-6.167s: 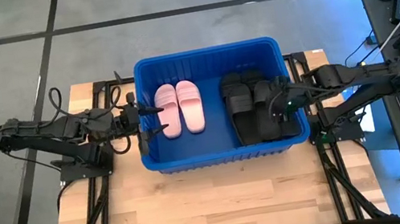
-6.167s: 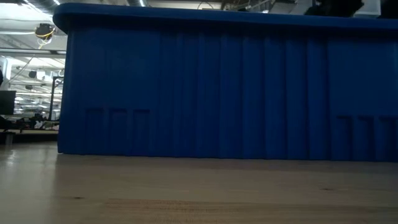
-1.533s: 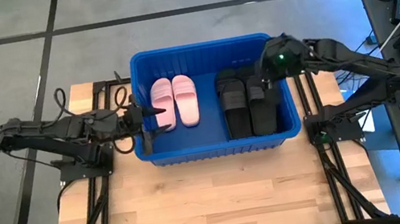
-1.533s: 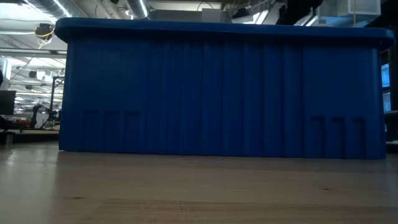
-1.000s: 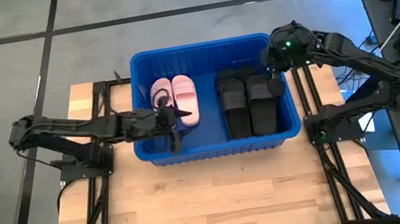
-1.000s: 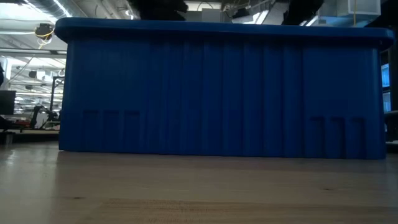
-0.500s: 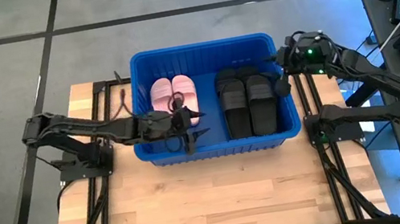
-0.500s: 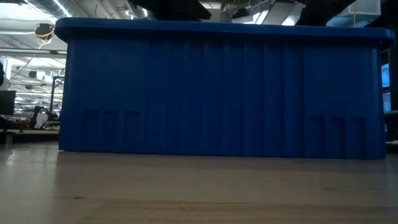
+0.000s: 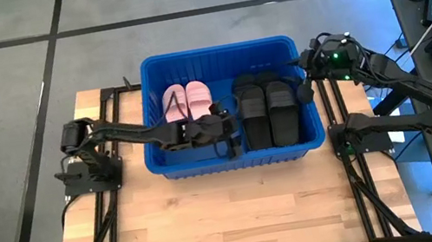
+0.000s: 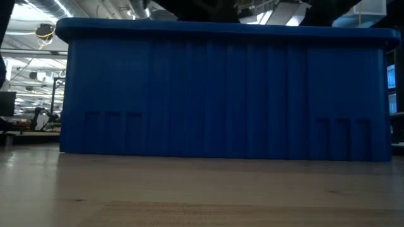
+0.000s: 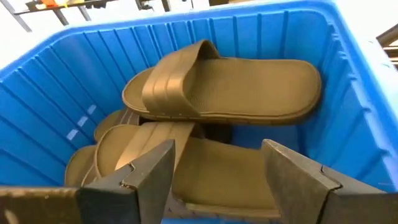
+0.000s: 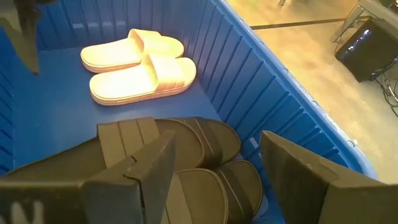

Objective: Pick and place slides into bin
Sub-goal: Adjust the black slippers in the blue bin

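1. All six slides lie inside the blue bin point(image 9: 152, 105) on the tabletop point(image 9: 240, 214): the pink pair point(image 9: 187, 101) beside the black slides point(image 9: 267, 112).
2. The left pincer point(image 9: 225, 130) hovers in the bin between the pairs, fingers spread wide, holding nothing.
3. The right pincer point(image 9: 306, 88) sits at the bin's rim, also wide and empty.
4. Judged: placing looks finished; next, the left arm should reach on to the black slides while the right stays at the rim.

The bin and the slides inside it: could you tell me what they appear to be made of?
The bin looks like moulded blue plastic, semi-glossy: ribbed walls and a rolled rim catch highlights. The black slides look like matte foam or rubber, probably moulded in one piece, with a fine-textured footbed and ridged strap. The pink slides look like the same soft, matte material.
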Motion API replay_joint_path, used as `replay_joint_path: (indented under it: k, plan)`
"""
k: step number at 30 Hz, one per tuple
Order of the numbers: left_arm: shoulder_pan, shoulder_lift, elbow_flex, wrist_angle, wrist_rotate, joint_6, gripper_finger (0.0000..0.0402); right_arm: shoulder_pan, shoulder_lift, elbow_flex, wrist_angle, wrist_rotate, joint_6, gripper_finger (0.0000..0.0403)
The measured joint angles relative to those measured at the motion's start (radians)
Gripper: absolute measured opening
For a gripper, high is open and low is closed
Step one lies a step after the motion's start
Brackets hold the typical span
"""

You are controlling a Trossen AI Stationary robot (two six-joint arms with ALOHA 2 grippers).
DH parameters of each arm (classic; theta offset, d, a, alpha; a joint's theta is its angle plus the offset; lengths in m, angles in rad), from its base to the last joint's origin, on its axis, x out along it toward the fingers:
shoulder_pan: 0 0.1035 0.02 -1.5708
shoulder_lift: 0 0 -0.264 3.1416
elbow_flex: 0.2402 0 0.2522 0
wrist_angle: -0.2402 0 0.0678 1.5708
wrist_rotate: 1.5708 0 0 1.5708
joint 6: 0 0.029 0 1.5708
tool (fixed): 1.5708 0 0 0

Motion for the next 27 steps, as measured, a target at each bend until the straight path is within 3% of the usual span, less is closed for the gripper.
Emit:
replay_joint_path:
  k: [8,19,27]
  plan:
    - [0.048,0.089,0.114,-0.102,0.106,-0.08,0.0234,0.0,0.0,0.0,-0.001,0.0,0.0,0.0234]
    - [0.124,0.122,0.124,-0.218,0.053,-0.074,0.0234,0.0,0.001,0.0,-0.001,0.002,-0.023,0.0234]
    - [0.115,0.174,0.124,-0.197,0.045,-0.053,0.0234,0.0,0.001,0.0,0.001,0.001,-0.032,0.0234]
